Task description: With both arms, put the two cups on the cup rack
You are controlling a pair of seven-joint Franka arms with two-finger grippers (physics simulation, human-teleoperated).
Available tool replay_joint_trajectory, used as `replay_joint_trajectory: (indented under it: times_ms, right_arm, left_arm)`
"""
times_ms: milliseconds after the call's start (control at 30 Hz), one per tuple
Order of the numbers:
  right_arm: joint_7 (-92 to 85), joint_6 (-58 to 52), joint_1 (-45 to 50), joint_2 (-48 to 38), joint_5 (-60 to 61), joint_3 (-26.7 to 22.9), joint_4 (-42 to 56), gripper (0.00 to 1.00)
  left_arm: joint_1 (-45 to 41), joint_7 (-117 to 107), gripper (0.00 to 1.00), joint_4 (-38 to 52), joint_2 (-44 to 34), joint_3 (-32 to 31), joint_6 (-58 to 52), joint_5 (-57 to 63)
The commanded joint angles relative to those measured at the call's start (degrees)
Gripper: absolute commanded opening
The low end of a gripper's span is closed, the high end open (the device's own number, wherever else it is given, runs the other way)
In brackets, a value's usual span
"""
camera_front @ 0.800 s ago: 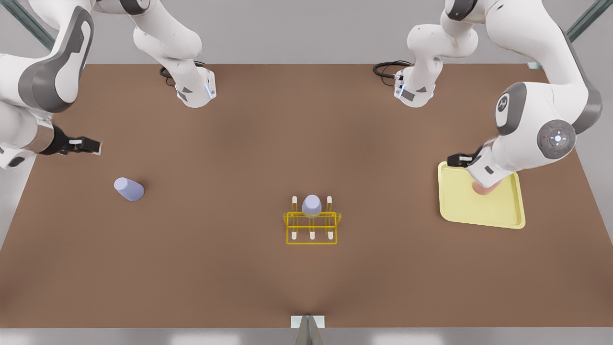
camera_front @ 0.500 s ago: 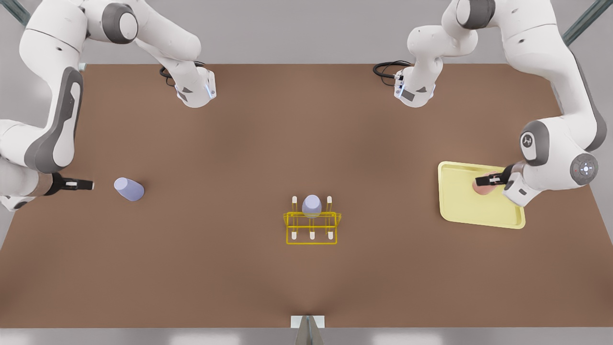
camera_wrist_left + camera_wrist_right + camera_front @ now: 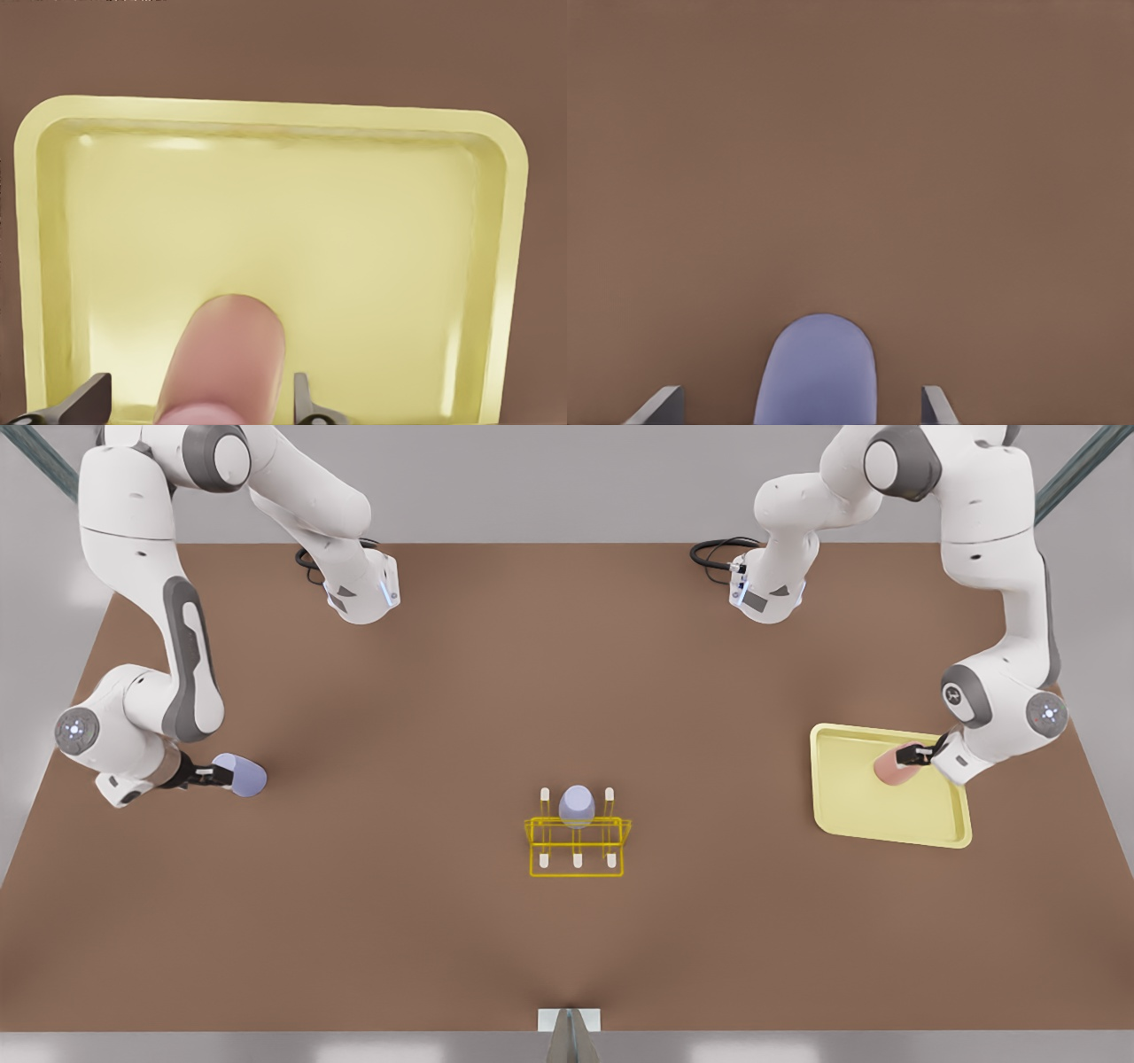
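We note a pink tapered cup (image 3: 891,770) standing in the flat pale-yellow tray (image 3: 850,815), left end effector (image 3: 912,756) spread around it. A lavender cup (image 3: 241,774) stands on the brown tabletop (image 3: 567,691), right end effector (image 3: 213,774) released astride it. Both end effectors reached their cups since 0.5 s ago. A second lavender cup (image 3: 577,804) sits on the yellow wire rack (image 3: 577,847).

Brown table (image 3: 567,691), grey wall (image 3: 567,478)
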Motion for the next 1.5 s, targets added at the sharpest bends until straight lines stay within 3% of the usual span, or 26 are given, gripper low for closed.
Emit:
replay_joint_trajectory:
  times_ms: [0,133,467,500,533,567,867,1033,1100,1200,1267,1367,1467]
  right_arm:
    - [-2.8,9.4,-0.1,-0.3,0.1,0.0,-3.0,1.00]
    - [-2.8,15.9,-1.7,-0.6,0.0,0.0,-9.0,1.00]
    - [-4.0,16.0,-2.0,0.8,0.1,-0.1,-12.2,1.00]
    - [-4.0,16.1,-2.0,0.7,0.1,-0.1,-12.5,1.00]
    - [-4.0,16.1,-2.0,0.5,0.1,-0.1,-13.2,1.00]
    - [-4.1,16.5,-2.1,0.5,0.1,-0.1,-13.8,1.00]
    - [-5.4,19.7,-3.4,0.8,0.0,-0.1,-14.8,1.00]
    - [-5.4,20.2,-4.1,1.0,0.0,0.0,-14.7,1.00]
    - [-5.4,20.2,-4.1,1.0,0.0,0.0,-15.1,1.00]
    - [-5.4,20.9,-4.1,1.6,0.0,0.0,-15.0,1.00]
    - [-5.4,21.0,-4.1,1.6,0.0,0.0,-15.0,1.00]
    - [-5.3,20.9,-4.1,1.5,0.0,0.1,-14.6,0.89]
    - [-5.2,20.8,-4.1,1.3,0.0,0.1,-14.4,0.86]
  left_arm:
    - [-0.1,24.2,1.00,-1.3,0.4,0.0,6.9,0.2]
    - [0.1,24.0,1.00,-2.3,2.1,0.0,7.0,0.0]
    - [1.6,23.8,1.00,-2.4,5.6,0.2,6.7,-0.1]
    - [1.6,23.7,0.98,-2.4,5.6,0.2,6.7,-0.1]
    - [1.5,21.6,0.83,-2.4,5.5,0.2,6.4,-0.1]
    - [1.5,21.6,0.80,-2.3,5.4,0.2,6.4,-0.1]
    - [1.3,20.8,0.81,-1.8,4.2,0.5,4.3,0.0]
    - [-6.5,0.8,0.81,7.1,0.8,0.1,-13.0,-0.1]
    - [-6.5,-12.2,0.81,17.6,3.0,-5.6,-22.4,-0.2]
    - [-6.5,-36.7,0.81,29.9,8.7,-15.9,-27.8,-0.4]
    - [-6.5,-50.6,0.81,33.4,10.0,-20.6,-28.7,-3.5]
    - [-7.1,-72.6,0.81,37.7,11.6,-29.6,-28.7,-3.5]
    - [-9.7,-85.6,0.81,47.3,17.0,-31.8,-28.7,-4.6]
